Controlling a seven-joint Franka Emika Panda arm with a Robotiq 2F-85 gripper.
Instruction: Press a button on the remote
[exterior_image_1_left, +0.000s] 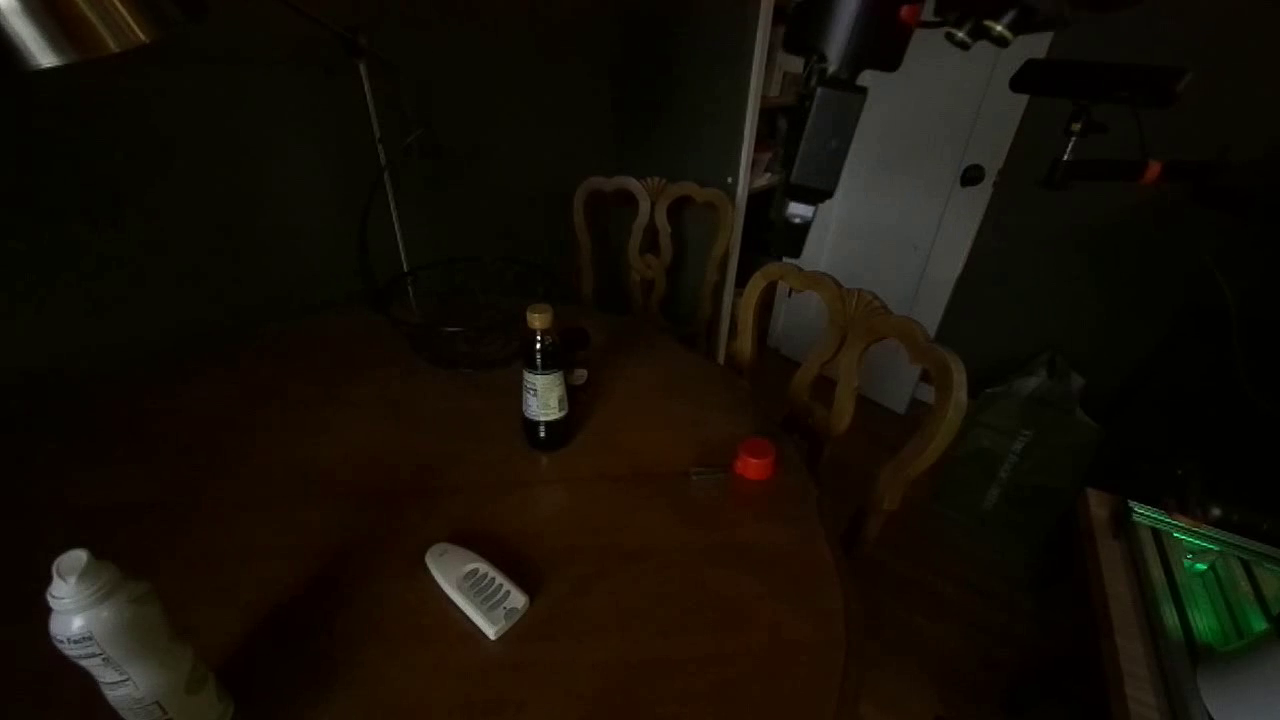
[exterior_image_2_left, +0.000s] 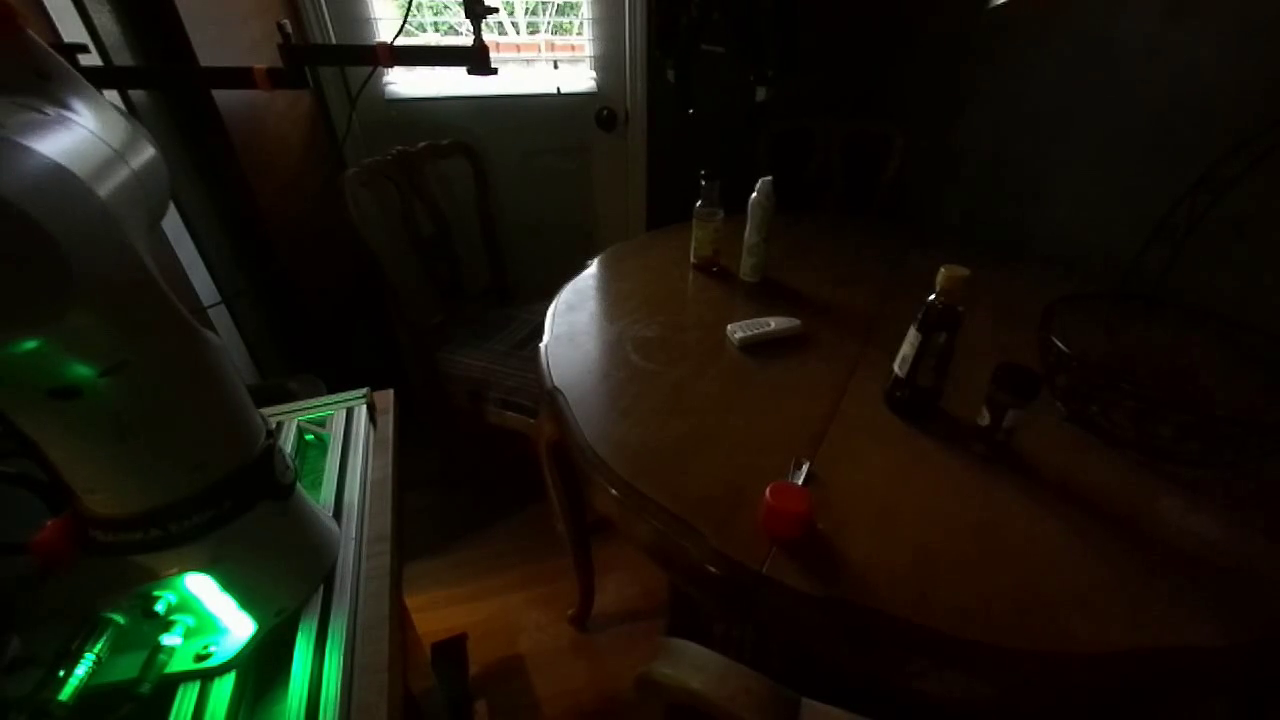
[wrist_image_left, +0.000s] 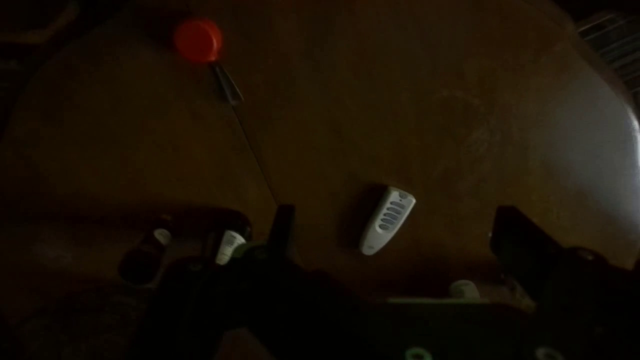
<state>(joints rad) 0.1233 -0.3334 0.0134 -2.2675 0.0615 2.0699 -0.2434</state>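
You have a tan-capped bottle (exterior_image_1_left: 545, 395) upright on the wooden table (exterior_image_1_left: 640, 610), a red object (exterior_image_1_left: 755, 459) near the edge and two chairs (exterior_image_1_left: 848, 375) alongside; in an exterior view, you see a white canister (exterior_image_2_left: 757, 232) just beside another bottle (exterior_image_2_left: 707, 240), and a door (exterior_image_2_left: 530, 160) with a bright window (exterior_image_2_left: 550, 40)
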